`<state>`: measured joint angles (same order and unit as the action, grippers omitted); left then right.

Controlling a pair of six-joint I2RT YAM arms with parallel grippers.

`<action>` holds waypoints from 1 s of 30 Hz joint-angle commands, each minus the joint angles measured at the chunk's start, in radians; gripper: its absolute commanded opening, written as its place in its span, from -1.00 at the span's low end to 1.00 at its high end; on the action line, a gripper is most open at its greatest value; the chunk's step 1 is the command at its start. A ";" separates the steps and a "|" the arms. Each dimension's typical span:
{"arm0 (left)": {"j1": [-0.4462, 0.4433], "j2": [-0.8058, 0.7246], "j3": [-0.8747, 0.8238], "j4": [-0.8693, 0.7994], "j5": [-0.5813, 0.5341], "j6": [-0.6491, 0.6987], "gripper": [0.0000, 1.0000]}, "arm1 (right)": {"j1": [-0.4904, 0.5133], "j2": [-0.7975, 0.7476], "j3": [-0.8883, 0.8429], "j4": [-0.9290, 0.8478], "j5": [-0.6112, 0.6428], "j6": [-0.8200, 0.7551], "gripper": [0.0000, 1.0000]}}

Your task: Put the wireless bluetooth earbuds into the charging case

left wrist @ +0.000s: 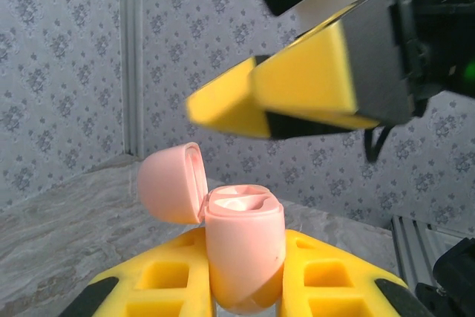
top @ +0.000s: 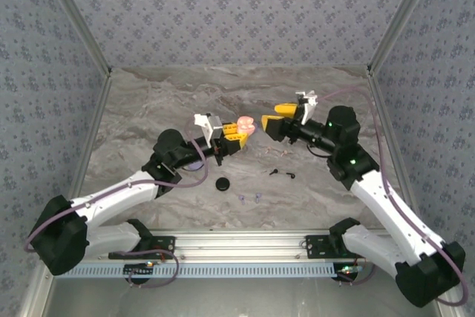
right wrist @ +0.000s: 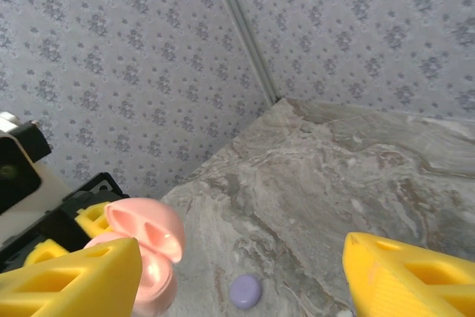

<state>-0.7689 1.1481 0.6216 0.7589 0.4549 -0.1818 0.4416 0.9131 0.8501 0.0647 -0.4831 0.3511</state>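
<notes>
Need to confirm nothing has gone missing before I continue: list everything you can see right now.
pink charging case: 1, pink, lid flipped open, held above the table in the left claw
black round case: 1, black, on the table beside the left arm
lavender round cases: 2, lavender, on the table, one below the right claw and one partly under the left arm
black earbuds: 2, black, loose on the table near its middle
lavender earbuds: 2, pale lavender, loose on the table towards the near edge
table: 1, grey marble pattern
walls: grey-blue floral pattern, around three sides
left claw: 1, yellow fingers, shut on the pink charging case
right claw: 1, yellow fingers, open and empty, facing the case
</notes>
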 commanded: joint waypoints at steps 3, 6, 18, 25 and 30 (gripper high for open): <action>-0.009 -0.086 -0.036 0.006 -0.044 0.027 -1.00 | -0.027 -0.062 0.030 -0.348 0.211 0.006 0.48; -0.008 -0.130 -0.055 -0.016 -0.060 0.038 -1.00 | -0.045 -0.021 0.014 -0.495 0.344 0.013 0.43; -0.009 -0.185 -0.069 -0.062 -0.079 0.051 -1.00 | -0.079 0.346 0.019 -0.545 0.500 0.077 0.22; -0.008 -0.200 -0.071 -0.081 -0.090 0.053 -1.00 | -0.075 0.529 0.045 -0.472 0.496 0.115 0.13; -0.008 -0.200 -0.069 -0.090 -0.093 0.050 -1.00 | -0.063 0.631 0.079 -0.446 0.495 0.136 0.08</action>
<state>-0.7689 0.9634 0.5526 0.6594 0.3725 -0.1459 0.3698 1.5085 0.8837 -0.4046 -0.0105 0.4564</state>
